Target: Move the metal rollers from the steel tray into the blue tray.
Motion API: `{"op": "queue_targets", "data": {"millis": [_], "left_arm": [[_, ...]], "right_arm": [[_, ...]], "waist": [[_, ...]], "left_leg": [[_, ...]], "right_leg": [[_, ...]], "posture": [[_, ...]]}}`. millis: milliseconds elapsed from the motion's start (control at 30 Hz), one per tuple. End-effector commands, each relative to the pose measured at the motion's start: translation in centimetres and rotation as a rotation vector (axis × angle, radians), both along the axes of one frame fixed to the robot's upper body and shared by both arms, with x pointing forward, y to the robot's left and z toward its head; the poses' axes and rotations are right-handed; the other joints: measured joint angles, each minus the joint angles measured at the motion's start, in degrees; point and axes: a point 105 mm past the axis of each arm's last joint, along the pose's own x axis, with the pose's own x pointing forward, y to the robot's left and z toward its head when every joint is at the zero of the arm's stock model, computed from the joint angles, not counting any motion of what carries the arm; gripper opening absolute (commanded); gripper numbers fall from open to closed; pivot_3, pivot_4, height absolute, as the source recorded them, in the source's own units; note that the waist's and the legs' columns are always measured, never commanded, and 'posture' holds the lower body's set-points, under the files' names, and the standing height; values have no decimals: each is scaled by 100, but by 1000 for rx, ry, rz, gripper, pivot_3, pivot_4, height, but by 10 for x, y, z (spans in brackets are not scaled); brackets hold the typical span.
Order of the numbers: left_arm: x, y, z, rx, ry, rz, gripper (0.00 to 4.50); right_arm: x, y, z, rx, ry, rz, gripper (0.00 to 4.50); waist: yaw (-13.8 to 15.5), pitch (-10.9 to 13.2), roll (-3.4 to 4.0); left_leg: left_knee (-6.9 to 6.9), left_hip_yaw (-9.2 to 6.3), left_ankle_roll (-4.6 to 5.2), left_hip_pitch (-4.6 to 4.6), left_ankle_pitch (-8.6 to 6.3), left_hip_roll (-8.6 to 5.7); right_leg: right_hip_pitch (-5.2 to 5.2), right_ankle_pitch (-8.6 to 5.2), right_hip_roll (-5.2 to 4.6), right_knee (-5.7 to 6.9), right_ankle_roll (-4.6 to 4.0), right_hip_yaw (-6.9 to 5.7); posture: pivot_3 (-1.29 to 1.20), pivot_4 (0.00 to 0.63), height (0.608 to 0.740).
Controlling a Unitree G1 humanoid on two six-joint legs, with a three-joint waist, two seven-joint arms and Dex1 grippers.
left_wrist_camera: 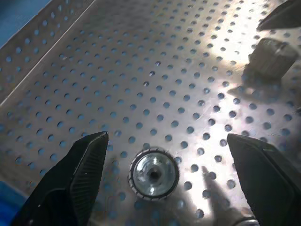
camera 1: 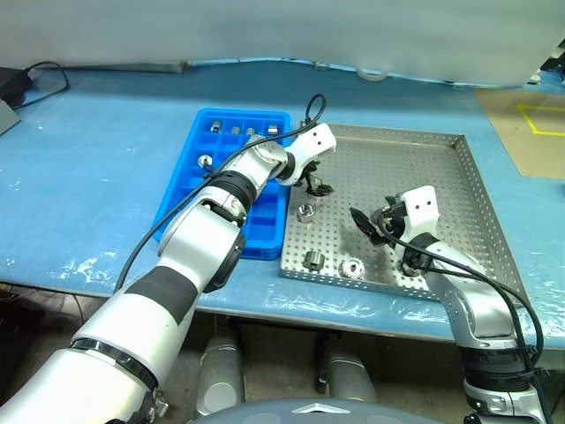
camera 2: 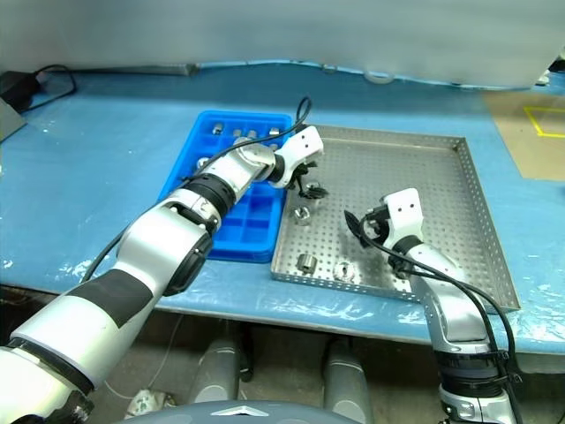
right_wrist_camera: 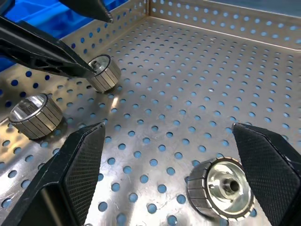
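Observation:
The steel tray [camera 1: 441, 159] holds several metal rollers [camera 1: 306, 211], [camera 1: 312, 260], [camera 1: 353, 267]. The blue tray [camera 1: 190, 190] lies to its left, with several rollers [camera 1: 237, 131] in its far compartments. My left gripper [left_wrist_camera: 167, 137] is open, angled down over the roller [left_wrist_camera: 154, 173] nearest the blue tray, which lies between its fingers [left_wrist_camera: 84, 174] without touching them. My right gripper [right_wrist_camera: 167, 128] is open low over the steel tray's near part. A roller [right_wrist_camera: 221, 186] lies close to its right finger [right_wrist_camera: 268, 165].
The steel tray's raised rim [camera 1: 494, 221] borders it on the right. A black cable [camera 1: 35, 75] and a dark box lie at the far left of the blue table cover [camera 1: 106, 159]. Yellow tape [camera 1: 538, 119] marks a brown patch at far right.

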Motion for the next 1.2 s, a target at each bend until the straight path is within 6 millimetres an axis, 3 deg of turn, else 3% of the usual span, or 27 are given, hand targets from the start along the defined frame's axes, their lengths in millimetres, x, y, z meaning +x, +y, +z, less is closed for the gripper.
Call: {"op": "queue_targets", "data": {"millis": [33,167,233,333,400,533,567,733,867,1000,1067,1133,1200], "left_arm": [[8,-6,21,-5,-108,52,4418],[8,-4,4,54,-107,71,4418],[6,-4,-5,-2,-51,104,4418],[3,2,-26,1,23,140,3818],[-2,4,-38,0,86,145,3164],[2,15,-46,27,77,195,1857],[3,15,-45,27,71,198,1711],[8,7,-21,-133,74,242,1714],[13,-6,31,-534,202,264,1714],[22,13,74,-690,113,235,1714],[26,35,90,-804,31,232,1714],[24,54,95,-880,-38,238,1714],[17,76,88,-940,-70,257,1714]], "right_arm": [[-4,-2,19,6,-87,-28,4500],[-9,-6,17,13,-87,-67,4500],[-10,-7,16,17,-90,-79,4500],[-11,-10,17,25,-101,-107,4500],[-11,-11,20,35,-112,-121,4500],[-11,-14,23,46,-131,-151,4500],[-11,-13,22,47,-129,-152,4500],[-12,-10,16,47,-113,-146,4500],[-9,-7,17,44,-113,-131,4500],[-5,-5,16,29,-107,-105,4500],[0,-1,19,44,-111,-73,4500],[5,5,22,49,-113,-35,4500],[12,12,25,46,-113,13,4500]], "waist": [[-19,0,0],[-37,0,-1],[-64,0,-1],[-100,0,-1],[-150,0,-2],[-261,-1,-1],[-267,-1,-1],[-319,-1,-1],[-309,1,-4],[-296,1,-4],[-285,1,-4],[-287,0,-2],[-244,-1,0]], "left_leg": [[1,0,0,0,0,-2],[2,-1,3,0,-2,-10],[1,0,5,0,-3,-9],[0,0,6,2,-3,-8],[-1,0,5,1,-3,-4],[0,-1,5,6,-3,-4],[0,-1,5,8,-2,-2],[0,-1,4,7,-2,0],[-1,-1,4,-2,-2,-5],[-4,-1,7,-7,-4,-6],[-10,-1,6,-6,-4,-1],[-16,-1,6,-3,-4,3],[-20,0,5,-3,-4,10]], "right_leg": [[1,-1,-1,-1,1,0],[5,-1,-4,-4,2,-7],[4,-1,-3,-7,2,-13],[3,-1,-2,-8,1,-16],[3,-1,0,-8,2,-17],[4,-2,0,-8,3,-18],[4,-5,0,-8,9,-18],[4,-23,1,-8,38,-20],[-3,-3,-1,-9,5,-23],[-5,-2,-3,-16,2,-26],[-5,-2,-2,-20,2,-29],[-5,-1,-2,-25,0,-28],[-4,1,0,-27,-5,-32]], "posture": [[-251,150,740],[-272,150,740],[-281,150,740],[-283,150,740],[-291,150,740],[-294,150,740],[-294,150,740],[-284,150,740],[-255,150,740],[-196,150,740],[-151,150,740],[-115,150,740],[-62,150,740]]}}
